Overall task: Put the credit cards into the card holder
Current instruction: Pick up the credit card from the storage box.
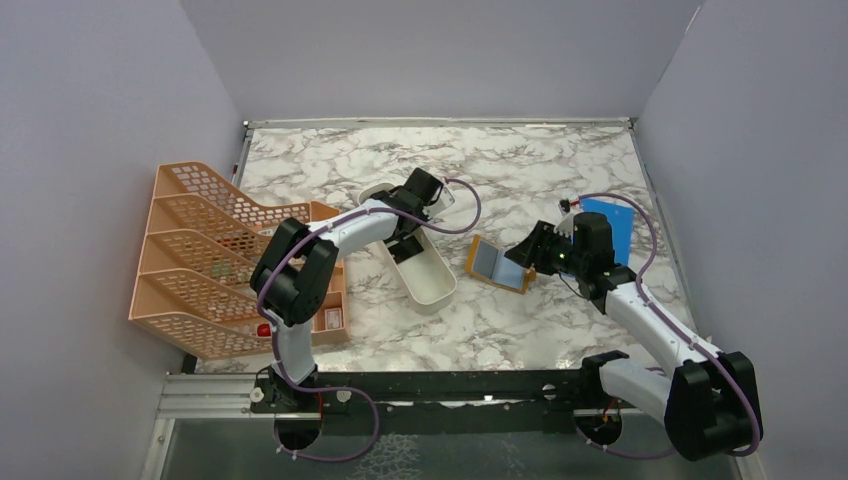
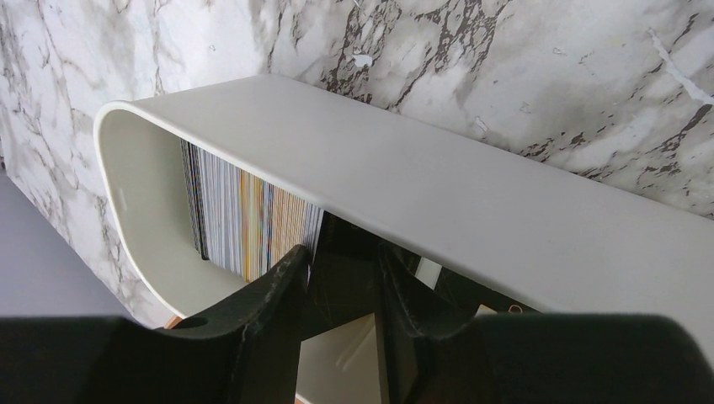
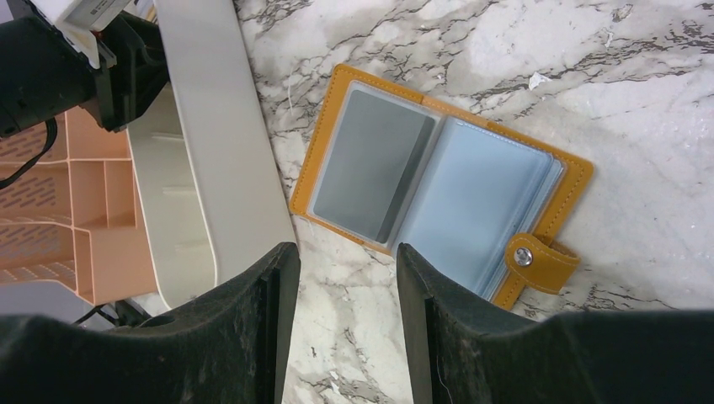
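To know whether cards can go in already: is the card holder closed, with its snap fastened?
No, the card holder lies open, clear pockets facing up, and its snap tab sticks out unfastened.

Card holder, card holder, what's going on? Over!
Left gripper in white tray at the credit cards, grip unclear. Right gripper open, near card holder. It lies open, nothing on top.

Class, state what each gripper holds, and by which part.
Right gripper: nothing. Left gripper straddles a dark card in the white tray; grip cannot be confirmed.
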Controlling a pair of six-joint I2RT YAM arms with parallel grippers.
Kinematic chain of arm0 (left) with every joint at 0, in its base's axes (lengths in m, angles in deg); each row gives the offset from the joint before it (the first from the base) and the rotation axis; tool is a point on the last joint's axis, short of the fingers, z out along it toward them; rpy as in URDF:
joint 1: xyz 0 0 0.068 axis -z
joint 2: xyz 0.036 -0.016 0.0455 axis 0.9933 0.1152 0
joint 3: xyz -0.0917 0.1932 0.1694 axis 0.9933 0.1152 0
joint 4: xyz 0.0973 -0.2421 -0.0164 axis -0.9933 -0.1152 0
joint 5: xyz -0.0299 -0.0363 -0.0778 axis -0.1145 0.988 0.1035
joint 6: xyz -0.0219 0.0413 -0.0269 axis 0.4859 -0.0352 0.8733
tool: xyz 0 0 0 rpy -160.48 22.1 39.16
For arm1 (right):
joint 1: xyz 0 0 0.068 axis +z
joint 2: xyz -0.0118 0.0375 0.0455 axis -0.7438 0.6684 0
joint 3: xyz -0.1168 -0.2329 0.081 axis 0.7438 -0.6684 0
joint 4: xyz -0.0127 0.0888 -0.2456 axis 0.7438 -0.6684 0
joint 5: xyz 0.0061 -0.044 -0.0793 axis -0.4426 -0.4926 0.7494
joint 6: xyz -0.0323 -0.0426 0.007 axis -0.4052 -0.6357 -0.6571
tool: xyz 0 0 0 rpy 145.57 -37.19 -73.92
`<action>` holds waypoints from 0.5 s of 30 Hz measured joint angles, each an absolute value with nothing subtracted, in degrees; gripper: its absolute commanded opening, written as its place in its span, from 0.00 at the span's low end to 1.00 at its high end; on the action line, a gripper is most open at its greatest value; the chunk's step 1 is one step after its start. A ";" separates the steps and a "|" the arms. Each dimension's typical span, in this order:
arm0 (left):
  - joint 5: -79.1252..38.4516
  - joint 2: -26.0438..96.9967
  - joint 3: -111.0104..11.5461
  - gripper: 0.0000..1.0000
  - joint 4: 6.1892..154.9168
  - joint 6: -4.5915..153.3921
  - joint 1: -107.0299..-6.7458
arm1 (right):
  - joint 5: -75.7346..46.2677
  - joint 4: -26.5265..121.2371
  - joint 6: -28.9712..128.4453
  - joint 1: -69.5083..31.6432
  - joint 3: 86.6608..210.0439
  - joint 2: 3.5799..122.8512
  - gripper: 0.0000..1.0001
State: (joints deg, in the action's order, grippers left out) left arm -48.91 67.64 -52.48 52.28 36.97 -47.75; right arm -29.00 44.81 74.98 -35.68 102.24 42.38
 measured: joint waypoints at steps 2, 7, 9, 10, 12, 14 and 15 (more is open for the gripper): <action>-49.02 67.62 -52.48 0.33 52.32 36.97 -47.75 | -29.00 44.81 74.98 -35.68 102.24 42.38 0.51; -49.15 67.55 -52.48 0.33 52.32 36.97 -47.73 | -29.00 44.81 74.98 -35.68 102.24 42.38 0.52; -49.31 67.53 -52.48 0.32 52.32 36.95 -47.64 | -29.00 44.81 74.98 -35.68 102.24 42.38 0.52; -49.37 67.53 -52.48 0.32 52.32 36.95 -47.62 | -29.00 44.81 75.00 -35.68 102.24 42.38 0.52; -49.44 67.49 -52.48 0.32 52.32 36.95 -47.62 | -29.03 44.84 74.98 -35.68 102.24 42.38 0.52; -49.50 67.44 -52.48 0.31 52.30 36.91 -47.62 | -29.03 44.84 74.98 -35.68 102.24 42.38 0.52; -49.57 67.42 -52.48 0.31 52.30 36.87 -47.62 | -29.03 44.84 75.00 -35.68 102.24 42.38 0.52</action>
State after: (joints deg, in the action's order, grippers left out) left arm -49.57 67.42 -52.48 52.30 36.87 -47.62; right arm -29.03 44.84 75.00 -35.68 102.24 42.38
